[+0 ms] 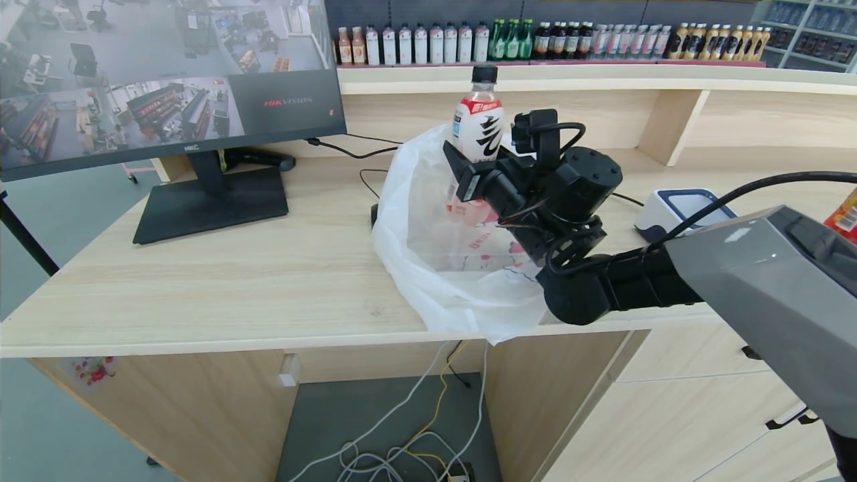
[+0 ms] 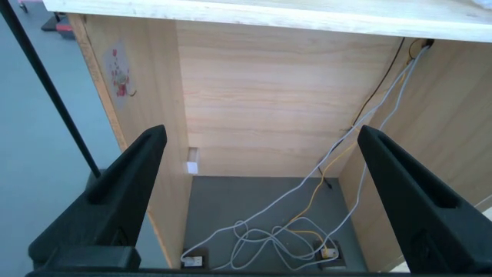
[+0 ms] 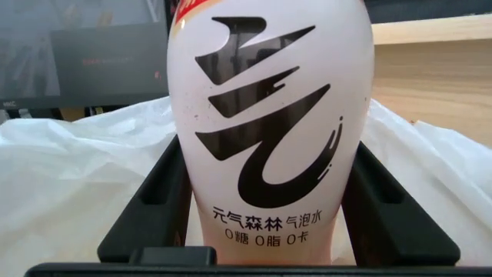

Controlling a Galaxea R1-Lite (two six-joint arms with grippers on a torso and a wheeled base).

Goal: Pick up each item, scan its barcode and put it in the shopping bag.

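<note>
Right gripper [image 1: 472,179]: clenched on the bottle [image 1: 477,127], one black finger on each side of the pale body. Grasp is at mid-body; the black cap and printed upper label stand above the fingers, and the pinkish lower part hangs below them. Bottle is upright.

Shopping bag [image 1: 428,261]: white, thin plastic, lying on the wooden counter [image 1: 234,281] directly beneath and around the right gripper. Its mouth is open toward the hand. The bottle's lower end sits within the bag's opening; whether it touches the bag's floor cannot be told. White plastic shows on both sides of the fingers in the right wrist view.

Scanner [image 1: 676,209]: on the counter to the right of the right gripper, apart from the bag.

Monitor [image 1: 167,73]: well to the left of that hand, on its stand.

Left gripper [image 2: 261,142]: released, fingers spread wide, nothing between them. It is below counter height; ahead of it are the wooden panel under the counter and loose cables [image 2: 284,235] on the floor.
</note>
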